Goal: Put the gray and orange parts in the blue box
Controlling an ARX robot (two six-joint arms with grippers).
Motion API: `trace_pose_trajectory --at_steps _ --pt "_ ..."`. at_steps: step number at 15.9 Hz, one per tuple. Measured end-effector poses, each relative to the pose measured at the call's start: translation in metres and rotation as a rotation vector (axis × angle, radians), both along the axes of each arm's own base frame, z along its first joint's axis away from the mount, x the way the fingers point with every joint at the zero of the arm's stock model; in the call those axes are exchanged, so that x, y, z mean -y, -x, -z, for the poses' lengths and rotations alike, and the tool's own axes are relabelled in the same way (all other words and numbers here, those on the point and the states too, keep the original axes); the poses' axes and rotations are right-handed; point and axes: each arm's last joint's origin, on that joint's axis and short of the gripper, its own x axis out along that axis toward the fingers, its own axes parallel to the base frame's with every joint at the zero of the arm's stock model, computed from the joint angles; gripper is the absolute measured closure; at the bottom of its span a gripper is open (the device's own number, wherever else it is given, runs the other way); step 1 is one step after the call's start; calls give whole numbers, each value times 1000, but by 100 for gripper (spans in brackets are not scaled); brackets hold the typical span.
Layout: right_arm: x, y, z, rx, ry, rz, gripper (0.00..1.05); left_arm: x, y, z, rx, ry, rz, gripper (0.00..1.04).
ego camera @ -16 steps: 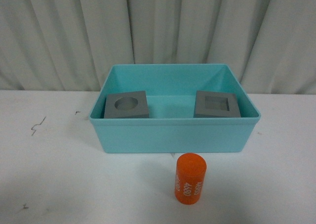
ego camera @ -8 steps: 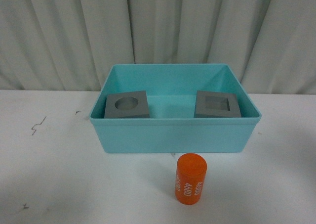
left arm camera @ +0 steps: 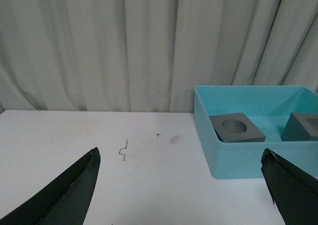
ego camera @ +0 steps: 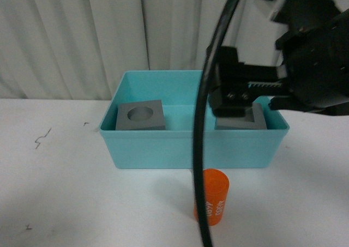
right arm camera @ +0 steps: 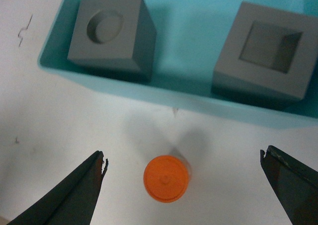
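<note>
The front view looks across the table toward the curtain. The right wrist view looks straight down and the left wrist view looks level. All three share the blue box.

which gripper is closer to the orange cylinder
Right. The right gripper hangs open directly above the orange cylinder; the left gripper, also open, is farther off, its view showing the blue box but no cylinder.

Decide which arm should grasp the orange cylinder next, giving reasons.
The right arm. Its open jaws hang above the orange cylinder, one either side. The left arm faces the table and blue box, cylinder out of its view.
</note>
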Motion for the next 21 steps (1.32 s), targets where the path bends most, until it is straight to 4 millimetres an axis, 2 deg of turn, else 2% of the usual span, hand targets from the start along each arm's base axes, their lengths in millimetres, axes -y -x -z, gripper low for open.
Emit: trace_pose_trajectory --at_steps 5,8,13,21 --pt "-24 1 27 -126 59 -118 6 0 0 0 0 0 0 7" --pt "-26 1 33 -144 79 -136 6 0 0 0 0 0 0 7" --pt "-29 -5 58 -178 128 -175 6 0 0 0 0 0 0 7" --pt "-23 -15 76 -199 121 -172 6 0 0 0 0 0 0 7"
